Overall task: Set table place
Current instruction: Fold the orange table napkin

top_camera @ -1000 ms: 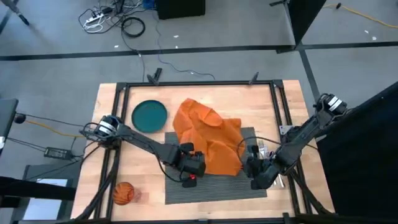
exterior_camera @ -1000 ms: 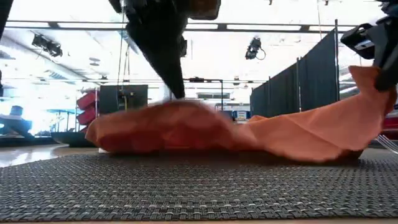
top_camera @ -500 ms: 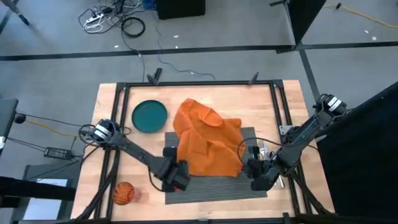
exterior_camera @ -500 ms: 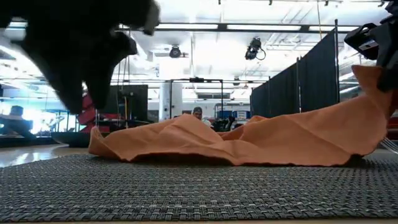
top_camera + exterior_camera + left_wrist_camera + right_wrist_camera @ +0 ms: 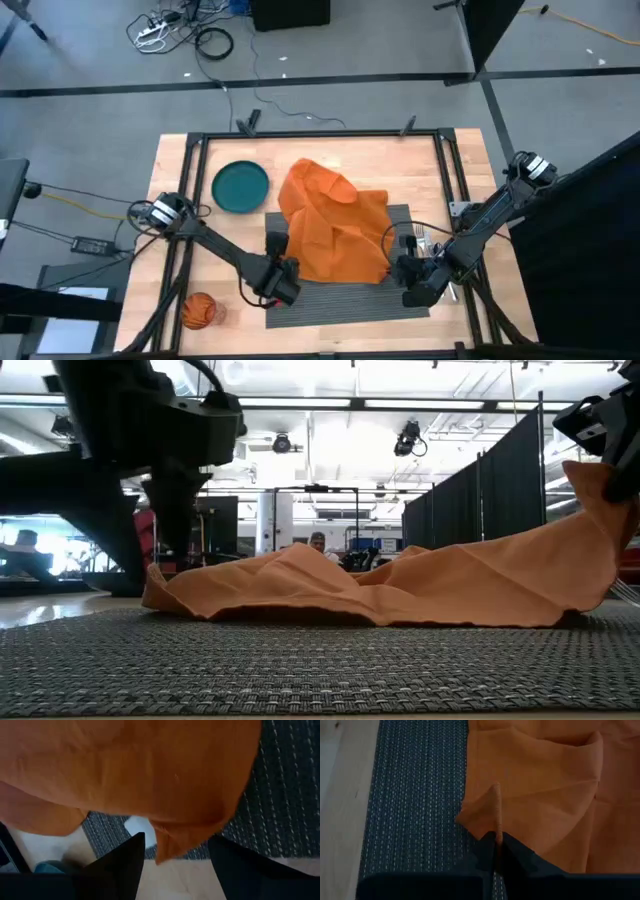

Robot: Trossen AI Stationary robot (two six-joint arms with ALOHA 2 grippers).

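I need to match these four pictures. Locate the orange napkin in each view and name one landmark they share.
High view: napkin at centre, draped over the placemat's far edge.
Low view: napkin lies across the middle, its right end lifted.
Left wrist view: napkin fills the top; a corner hangs between the left tool's open fingers.
Right wrist view: napkin upper right, its edge pinched by the right tool.
Shared landmark: the placemat.

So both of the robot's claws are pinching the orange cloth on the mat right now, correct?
Not both. The right gripper is shut on a corner of the orange napkin, as the right wrist view shows. The left gripper is open, its fingers straddling the napkin's corner over the placemat, per the left wrist view.
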